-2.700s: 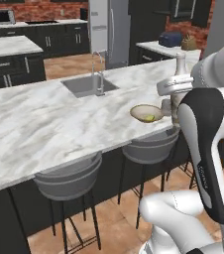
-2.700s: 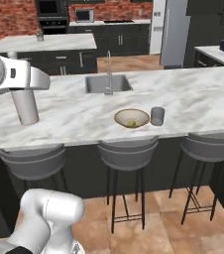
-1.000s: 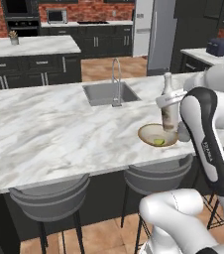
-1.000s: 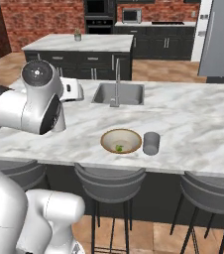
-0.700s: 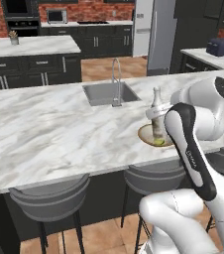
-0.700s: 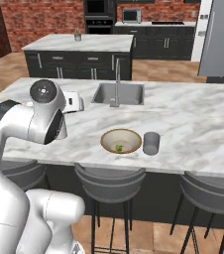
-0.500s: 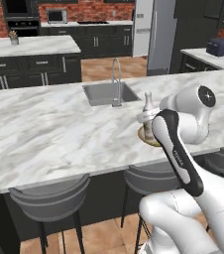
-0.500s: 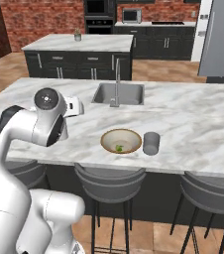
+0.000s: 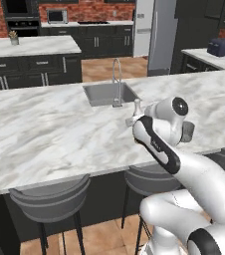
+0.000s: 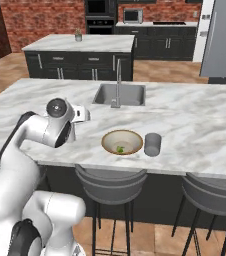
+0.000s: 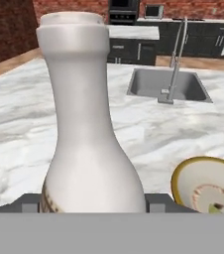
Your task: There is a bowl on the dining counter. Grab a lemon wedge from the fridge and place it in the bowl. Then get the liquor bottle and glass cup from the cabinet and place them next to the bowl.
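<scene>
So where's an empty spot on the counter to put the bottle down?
Bare marble lies left of the bowl, between it and the robot's arm, and in front of the sink. Right of the bowl it's crowded by the glass cup.

Arm folded low over the dining counter (image 10: 200, 135), bottle held

The white arm is bent sharply at the elbow, its wrist lowered near the counter's front edge. The gripper (image 11: 91, 202) is kept level, its jaws clamped around the body of the upright liquor bottle (image 11: 84, 124).
</scene>
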Controlling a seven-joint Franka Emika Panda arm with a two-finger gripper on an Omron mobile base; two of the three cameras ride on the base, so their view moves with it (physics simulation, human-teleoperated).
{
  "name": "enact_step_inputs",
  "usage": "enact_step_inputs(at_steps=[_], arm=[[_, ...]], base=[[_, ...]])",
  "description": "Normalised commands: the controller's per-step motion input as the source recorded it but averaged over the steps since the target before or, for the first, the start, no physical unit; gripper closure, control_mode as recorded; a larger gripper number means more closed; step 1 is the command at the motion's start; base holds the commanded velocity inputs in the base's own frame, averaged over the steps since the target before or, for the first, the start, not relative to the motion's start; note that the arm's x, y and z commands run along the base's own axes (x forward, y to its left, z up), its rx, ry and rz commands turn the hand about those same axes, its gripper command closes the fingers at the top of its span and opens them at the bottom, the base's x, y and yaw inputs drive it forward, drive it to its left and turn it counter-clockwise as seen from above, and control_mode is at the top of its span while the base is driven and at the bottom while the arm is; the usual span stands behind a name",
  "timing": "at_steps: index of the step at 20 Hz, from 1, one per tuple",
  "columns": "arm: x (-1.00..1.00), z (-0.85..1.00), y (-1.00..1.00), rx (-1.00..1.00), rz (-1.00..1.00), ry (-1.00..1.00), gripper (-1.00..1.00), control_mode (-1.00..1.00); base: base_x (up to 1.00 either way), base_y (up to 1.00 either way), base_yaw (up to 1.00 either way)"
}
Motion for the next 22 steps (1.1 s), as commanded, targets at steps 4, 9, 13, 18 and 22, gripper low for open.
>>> enact_step_inputs(at_steps=[4, 9, 13, 18, 22], arm=[[0.61, -0.45, 0.00, 0.00, -0.07, 0.05, 1.00, -1.00], [0.42, -0.33, 0.00, 0.00, -0.06, 0.00, 1.00, -1.00], [0.25, -0.29, -0.08, 0.00, -0.05, 0.00, 1.00, -1.00], [0.24, -0.26, -0.18, 0.00, -0.05, 0.00, 1.00, -1.00], [0.16, -0.14, -0.19, 0.00, -0.05, 0.00, 1.00, -1.00]], base=[[0.00, 0.00, 0.00], [0.00, 0.00, 0.00], [0.00, 0.00, 0.00], [0.00, 0.00, 0.00], [0.00, 0.00, 0.00]])
